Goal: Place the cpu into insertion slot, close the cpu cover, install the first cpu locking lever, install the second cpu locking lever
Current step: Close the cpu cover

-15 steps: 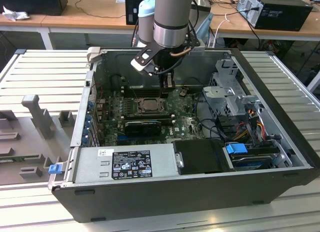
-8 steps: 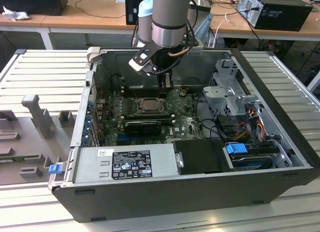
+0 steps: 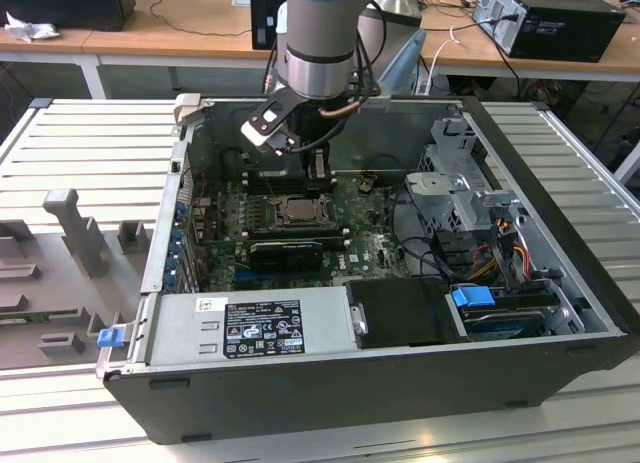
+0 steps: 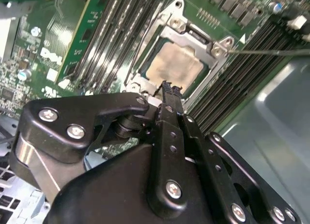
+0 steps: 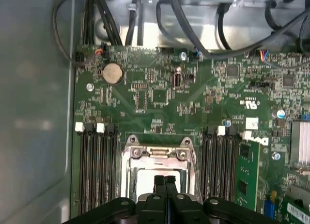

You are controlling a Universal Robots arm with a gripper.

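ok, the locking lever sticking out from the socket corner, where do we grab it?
Grip the locking lever on its straight free shaft, out over the memory slots, away from its hinged end at the cpu cover corner. It's a thin rod that seems raised off the board, so probably come from above, fingers crosswise either side.

a ribbed, pale grey metal counter (image 3: pixel 90 133) spread across the exterior view, its slats running side to side. on the exterior view's left, grey moulded fixtures (image 3: pixel 75 228) stood on it. behind the counter ran light wooden desks (image 3: pixel 190 28) on white legs (image 3: pixel 92 78), strewn with dark cables (image 3: pixel 195 1). a black box (image 3: pixel 70 1) sat at the far left, a black computer case (image 3: pixel 555 18) at the far right. the light was even and soft.
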